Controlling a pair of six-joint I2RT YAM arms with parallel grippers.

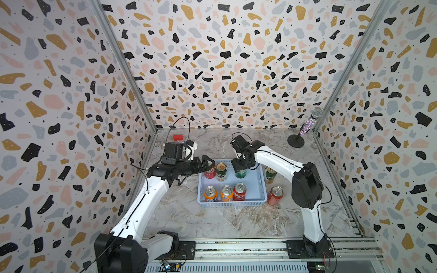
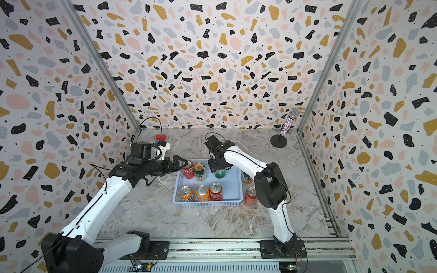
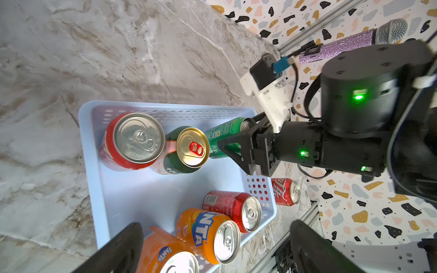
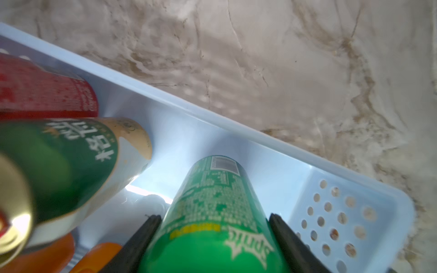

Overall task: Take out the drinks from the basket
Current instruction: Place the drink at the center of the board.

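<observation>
And the bright green can (image 1: 241,175) is the one in play: upright in the far row of the basket (image 1: 233,202), third along from the left wall. The right gripper (image 1: 240,169) is on it from above, jaws closed tight on its sides. The right wrist view shows a black finger (image 4: 137,243) pressed to each flank of the label (whether the base is clear of the basket floor, I can't tell).

Next door in that far row stands a dark green can with a gold top (image 1: 221,172), then a red can (image 1: 210,174) in the basket's far-left corner. Near row now: an orange can (image 1: 210,194), a second orange can (image 1: 226,193) and a second red can (image 1: 239,192), side by side from the near-left corner.

The basket sits around the middle of the marble worktop (image 1: 189,219). Two drinks are out: a green-and-white can (image 1: 270,176) and a third red can (image 1: 275,196), both upright on the worktop just beside the basket's right wall.

Over to the left gripper (image 1: 208,164), at the basket's far-left corner, right by the red can there. Its fingers (image 3: 118,250) are spread well apart and gripping nothing.

A glittery microphone (image 1: 309,123) on its stand occupies the worktop's far-right corner. A small red block (image 1: 177,137) lies near the far edge behind the left arm.
</observation>
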